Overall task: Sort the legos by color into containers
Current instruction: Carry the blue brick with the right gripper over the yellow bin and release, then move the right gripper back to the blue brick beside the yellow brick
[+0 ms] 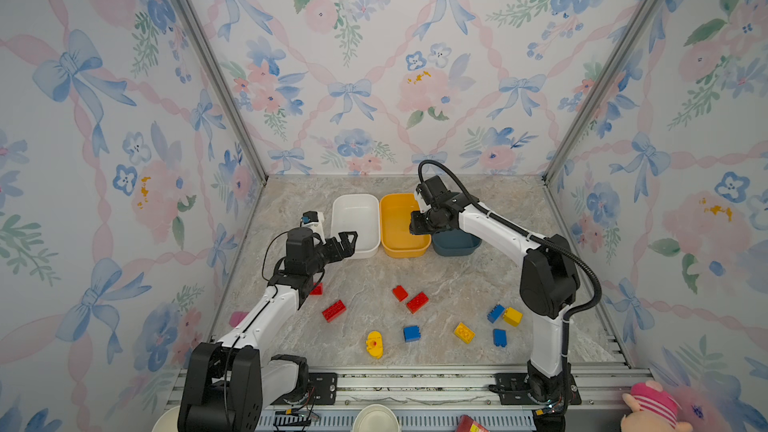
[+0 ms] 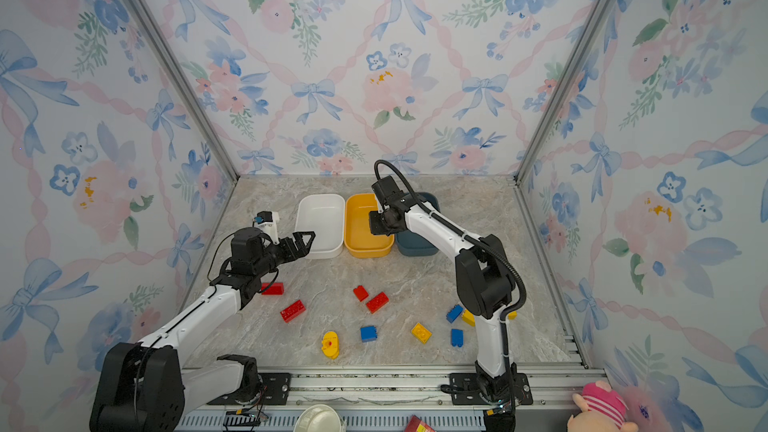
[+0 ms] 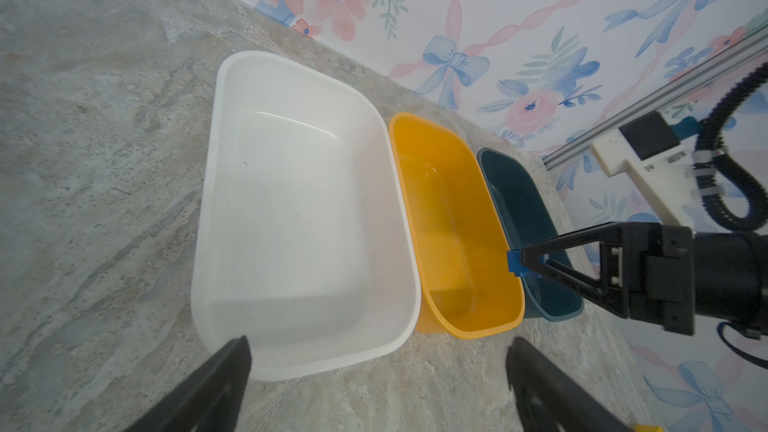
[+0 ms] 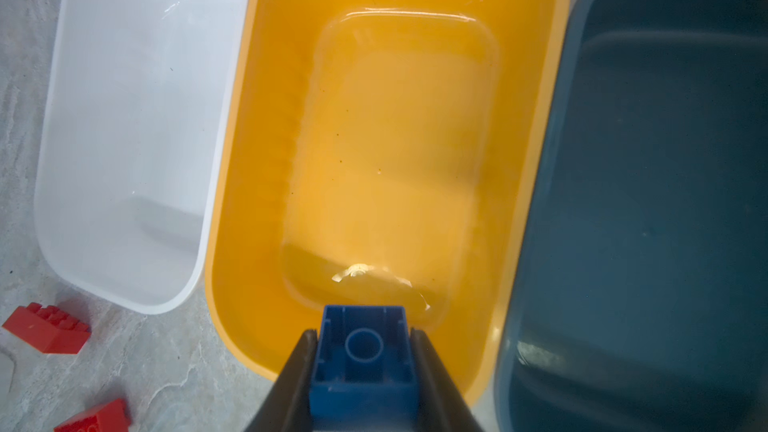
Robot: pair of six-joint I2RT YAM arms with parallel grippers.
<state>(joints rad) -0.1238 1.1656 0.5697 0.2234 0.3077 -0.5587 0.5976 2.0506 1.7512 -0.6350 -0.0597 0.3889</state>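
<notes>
The right hand is clamped on a blue brick, squeezing its two long sides, with the hollow underside facing the wrist camera. The brick hangs over the near end of the yellow tub, just beside the wall it shares with the teal tub. All three tubs look empty, the white tub included. As I read it, the step in hand is the drop, and the likely home for a blue piece is the yellow tub, so letting go here would put it in the right place. The better move is to open the jaws here rather than carry it on to the teal tub. The brick should drop into the yellow tub as the jaws part. That way the brick falls a short way and does not bounce out. In both top views the left hand hovers with its jaws wide apart and nothing in them, near the white tub's near corner. It looks well clear of that drop. The remaining legos lie scattered on the bench, nearer the arm bases.
</notes>
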